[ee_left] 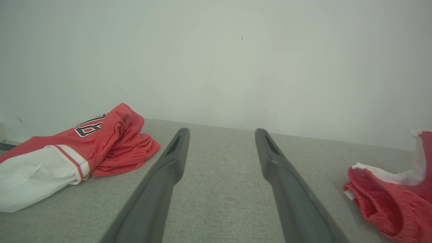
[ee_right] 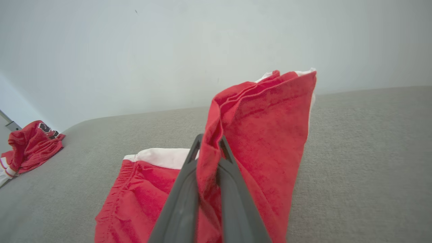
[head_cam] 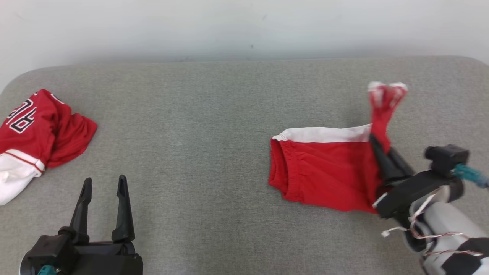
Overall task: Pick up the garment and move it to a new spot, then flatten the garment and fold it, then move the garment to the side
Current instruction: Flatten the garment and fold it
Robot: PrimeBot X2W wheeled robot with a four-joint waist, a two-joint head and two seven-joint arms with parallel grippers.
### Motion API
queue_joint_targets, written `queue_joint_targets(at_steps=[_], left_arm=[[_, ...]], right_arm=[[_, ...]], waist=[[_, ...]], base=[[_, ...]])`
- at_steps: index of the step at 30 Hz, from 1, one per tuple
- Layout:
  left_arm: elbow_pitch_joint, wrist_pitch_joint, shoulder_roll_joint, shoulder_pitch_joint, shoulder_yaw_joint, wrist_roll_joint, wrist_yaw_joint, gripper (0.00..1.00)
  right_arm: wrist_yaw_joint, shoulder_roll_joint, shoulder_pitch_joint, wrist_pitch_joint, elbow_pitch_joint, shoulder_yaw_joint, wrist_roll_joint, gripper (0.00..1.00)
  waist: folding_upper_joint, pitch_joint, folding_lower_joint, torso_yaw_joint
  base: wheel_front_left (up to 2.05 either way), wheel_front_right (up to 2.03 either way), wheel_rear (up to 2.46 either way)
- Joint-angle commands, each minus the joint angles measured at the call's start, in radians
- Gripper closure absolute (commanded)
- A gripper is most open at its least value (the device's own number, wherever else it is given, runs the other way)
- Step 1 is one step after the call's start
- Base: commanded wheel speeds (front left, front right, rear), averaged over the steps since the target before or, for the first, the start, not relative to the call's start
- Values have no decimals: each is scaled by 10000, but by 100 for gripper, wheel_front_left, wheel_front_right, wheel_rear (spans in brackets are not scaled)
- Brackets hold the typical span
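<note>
1. At the lower left of the head view, the left end effector (head_cam: 104, 178) points up the frame. Its two long dark fingers are spread wide with nothing between them, and bare covering shows in the gap.
2. At the lower right of the same view, the right end effector (head_cam: 378, 143) has its fingers pressed together on a bunched fold of the red fabric shorts with a white side band and gathered elastic waistband (head_cam: 324, 172). In the right wrist view the cloth is pinched between the two fingertips (ee_right: 221, 140).
3. The pinched part stands up from the fingers as a red peak, higher than the rest of the garment. It is probably a leg hem, though the bunching makes that hard to read.
4. The rest of the shorts lies flat on the grey woven-cloth surface (head_cam: 198, 126), right of centre. The waistband faces the left of the frame and the white band runs along the upper edge.
5. A crumpled red and white mesh jersey with black-edged numerals (head_cam: 34, 130) lies at the left edge of the frame, well apart from the shorts and above the spread fingers.
6. A plain pale wall (head_cam: 229, 26) fills the top of the frame beyond the surface's far edge.
</note>
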Motion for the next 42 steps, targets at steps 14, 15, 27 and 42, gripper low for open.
queue_joint_targets(at_steps=[14,15,27,42], left_arm=[[166,-3,4,-123,-448,-303,19,0],[185,-3,5,-134,-447,-319,5,0],[317,-3,5,-70,-362,-204,-1,0],[269,-3,5,-207,-355,-119,-111,0]], right_arm=[[-25,1680,820,37,-224,1073,-1559,100],[-25,1827,944,27,-139,1098,-1536,100],[-27,1841,1319,-42,-281,91,-2386,0],[-25,1684,2209,-31,-533,-3323,-3724,100]], waist=[[0,142,1,968],[0,154,1,1004],[0,72,1,727],[0,211,1,663]], base=[[0,0,0],[0,0,0],[0,0,0],[0,0,0]])
